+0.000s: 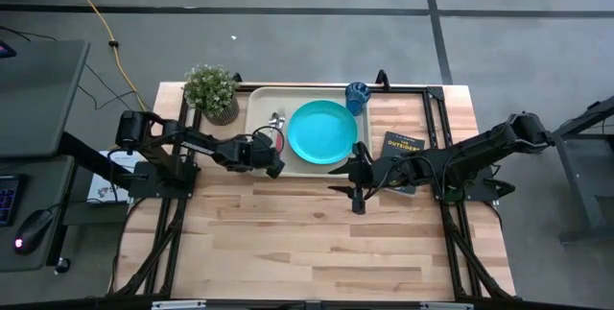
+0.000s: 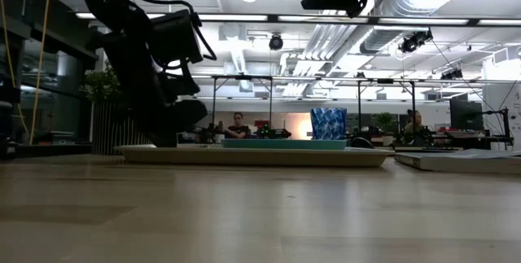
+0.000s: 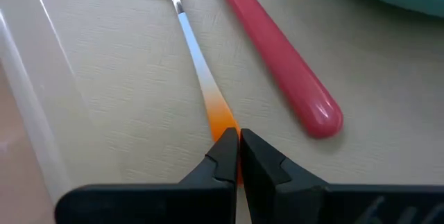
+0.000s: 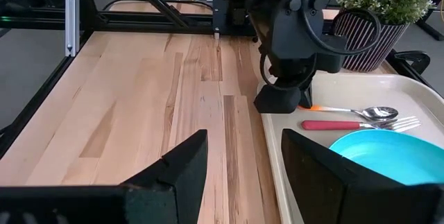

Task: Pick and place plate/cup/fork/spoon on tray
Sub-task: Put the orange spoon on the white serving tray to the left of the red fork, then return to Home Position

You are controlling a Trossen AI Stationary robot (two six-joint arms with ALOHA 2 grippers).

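I've got the left gripper (image 3: 238, 156) down on the tray (image 1: 259, 108), at its left end, fingers pinched tight on the tip of the spoon's (image 3: 191, 44) orange handle, and the spoon itself lies flat on the tray floor with its bowl pointing away from the fingers. Right beside it, lying roughly alongside, is the fork (image 3: 277, 50), red-pink handle flat on the tray, not touching the spoon as far as I can see. The plate (image 1: 322, 131) sits in the middle of the tray, just to the right of the two utensils, and the cup (image 1: 358, 95) stands upright at the tray's far right corner, close to the plate's rim. From table height I see the cup (image 2: 328, 123) rising above the tray's edge with the left arm's dark bulk planted on the tray's left end. My right gripper (image 4: 243, 165) hangs off the tray's near right edge, over bare tabletop, fingers partly open with nothing between them. A book (image 1: 402, 146) lies on the table just right of the tray, partly under the right arm, and a potted plant (image 1: 212, 91) stands at the tray's far left corner.
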